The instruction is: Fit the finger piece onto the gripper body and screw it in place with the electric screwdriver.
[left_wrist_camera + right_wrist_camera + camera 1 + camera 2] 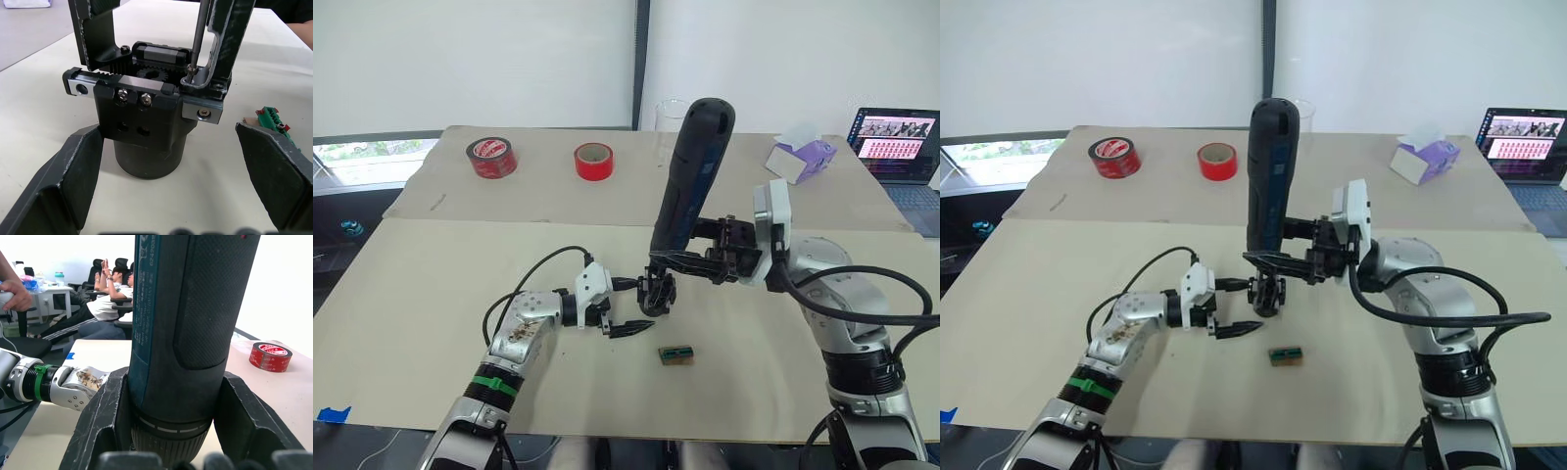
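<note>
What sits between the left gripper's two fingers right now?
The gripper body stands between the open left gripper's fingers, untouched, in the left wrist view, with the electric screwdriver's bit on it.

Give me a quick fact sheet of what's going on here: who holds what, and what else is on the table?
right claw: shut on the electric screwdriver, held upright
screwdriver bit: tip down on a screw at the top of the gripper body
left claw: open, fingers either side of the gripper body, not gripping
gripper body: standing on the table
nearby: small green-brown block
far side: two red tape rolls, tissue box, laptop
</note>
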You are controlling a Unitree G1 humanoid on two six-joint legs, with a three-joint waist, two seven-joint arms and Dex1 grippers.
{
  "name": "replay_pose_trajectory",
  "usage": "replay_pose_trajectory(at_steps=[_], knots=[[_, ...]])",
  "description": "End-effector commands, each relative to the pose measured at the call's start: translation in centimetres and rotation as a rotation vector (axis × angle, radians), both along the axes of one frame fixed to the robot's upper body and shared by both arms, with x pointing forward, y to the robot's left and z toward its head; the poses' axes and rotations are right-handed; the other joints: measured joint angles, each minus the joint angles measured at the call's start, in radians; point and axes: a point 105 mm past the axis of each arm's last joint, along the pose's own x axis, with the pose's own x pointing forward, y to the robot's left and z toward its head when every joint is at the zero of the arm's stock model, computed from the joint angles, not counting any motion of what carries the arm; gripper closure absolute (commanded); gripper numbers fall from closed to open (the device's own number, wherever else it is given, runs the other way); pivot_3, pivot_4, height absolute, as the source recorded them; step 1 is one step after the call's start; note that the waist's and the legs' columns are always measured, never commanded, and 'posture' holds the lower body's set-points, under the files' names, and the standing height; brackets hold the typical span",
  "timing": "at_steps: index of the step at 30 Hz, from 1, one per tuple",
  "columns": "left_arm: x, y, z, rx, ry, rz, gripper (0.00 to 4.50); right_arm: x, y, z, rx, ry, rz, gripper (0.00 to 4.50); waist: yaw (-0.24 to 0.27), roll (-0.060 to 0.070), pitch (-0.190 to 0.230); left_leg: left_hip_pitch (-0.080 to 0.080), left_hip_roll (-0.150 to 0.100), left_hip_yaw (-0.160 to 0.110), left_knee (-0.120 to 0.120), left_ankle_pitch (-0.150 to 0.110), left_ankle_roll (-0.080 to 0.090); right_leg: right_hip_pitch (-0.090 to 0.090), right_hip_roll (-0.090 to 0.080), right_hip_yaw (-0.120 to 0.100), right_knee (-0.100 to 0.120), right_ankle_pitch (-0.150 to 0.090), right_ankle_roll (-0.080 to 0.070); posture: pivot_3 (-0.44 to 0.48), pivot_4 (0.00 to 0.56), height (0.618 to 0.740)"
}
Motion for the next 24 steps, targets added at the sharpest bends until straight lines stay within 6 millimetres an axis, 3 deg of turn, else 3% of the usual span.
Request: replay_pose_trajectory(at_steps=[1, 24], knots=[[0.1, -0.6, 0.2, -0.003, -0.018, -0.021, 0.00, -0.5, 0.5, 1.3, 0.012, -0.053, 0.027, 2.57, 0.000, 0.000, 0.000, 0.000, 0.000, 0.000, 0.000, 0.000, 0.000, 0.000, 0.000, 0.000, 0.000, 0.000, 0.000, 0.000, 0.150, 0.740], [2.3, -2.4, -0.8, 0.003, 0.023, -0.049, 0.00, -0.2, 0.7, 1.5, -0.002, -0.061, 0.013, 2.57, 0.000, 0.000, 0.000, 0.000, 0.000, 0.000, 0.000, 0.000, 0.001, 0.000, 0.000, -0.001, 0.000, 0.000, 0.000, 0.000, 0.150, 0.740]])
